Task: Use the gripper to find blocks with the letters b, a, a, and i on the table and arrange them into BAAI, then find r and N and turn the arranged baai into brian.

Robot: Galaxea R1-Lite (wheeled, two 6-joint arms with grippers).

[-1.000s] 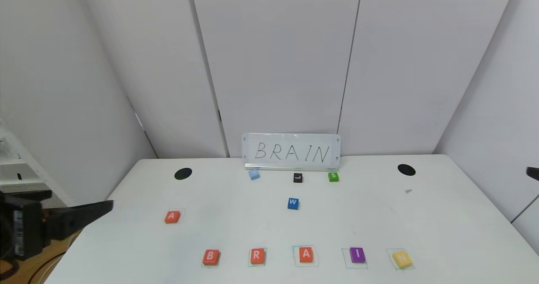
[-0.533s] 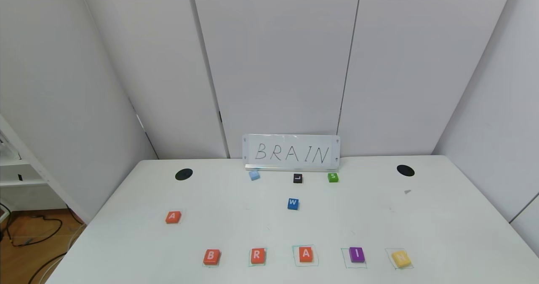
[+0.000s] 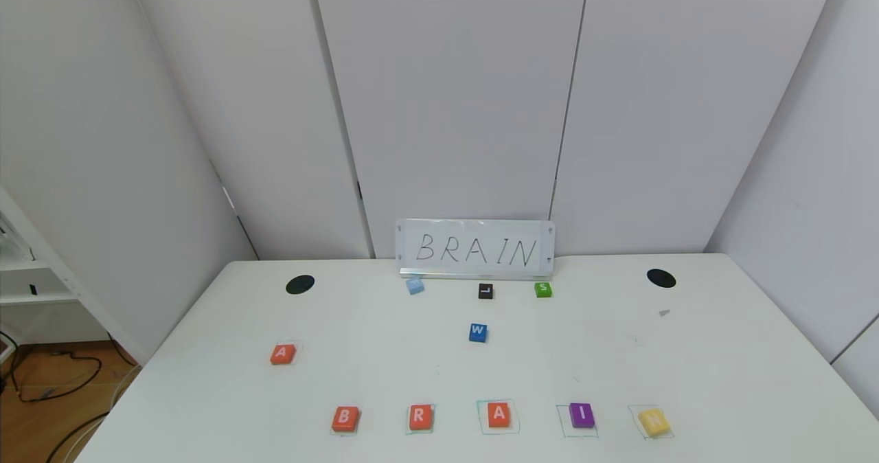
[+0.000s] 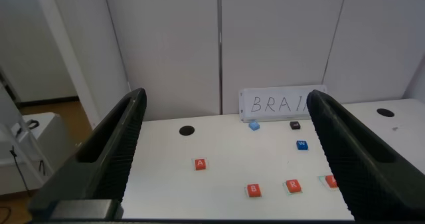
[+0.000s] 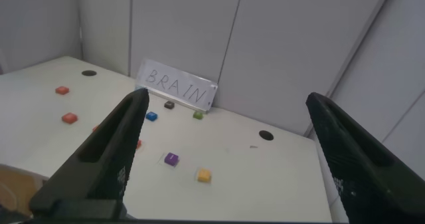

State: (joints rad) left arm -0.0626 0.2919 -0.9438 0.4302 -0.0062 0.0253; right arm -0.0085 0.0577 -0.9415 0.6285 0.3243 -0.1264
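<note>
Both pincers hang with fingers apart, well off the table [image 3: 721, 353]: left pincer [image 4: 226, 157], right pincer [image 5: 226, 157]. Blocks B [image 3: 344, 418], R [image 3: 419, 416], A [image 3: 498, 414], I [image 3: 581, 415], N [image 3: 654, 422] line its near edge, far from either.

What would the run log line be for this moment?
row: B R A I N | spare A apart | both jaws open, empty, off table

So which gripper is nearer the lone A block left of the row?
Left. The left gripper, jaws open, sits back off the table's left side, facing the lone A block; the right gripper is off the far right side.
</note>
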